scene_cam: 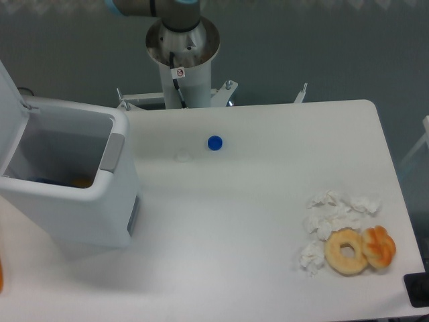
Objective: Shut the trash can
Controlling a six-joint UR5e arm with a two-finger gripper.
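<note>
The arm (175,40) is running out past the top edge, taking the gripper out of view, while the bin's (80,201) raised lid (9,107) is being cut off at the left edge. Inside the bin, orange and blue scraps (67,181) are lying too shadowed to identify; a dark object (417,290) is poking in at the bottom right corner.

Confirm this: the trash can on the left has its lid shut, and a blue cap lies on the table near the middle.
Not quite: the camera view shows the trash can on the left with its lid open, not shut. The blue cap does lie on the table near the middle.
</note>
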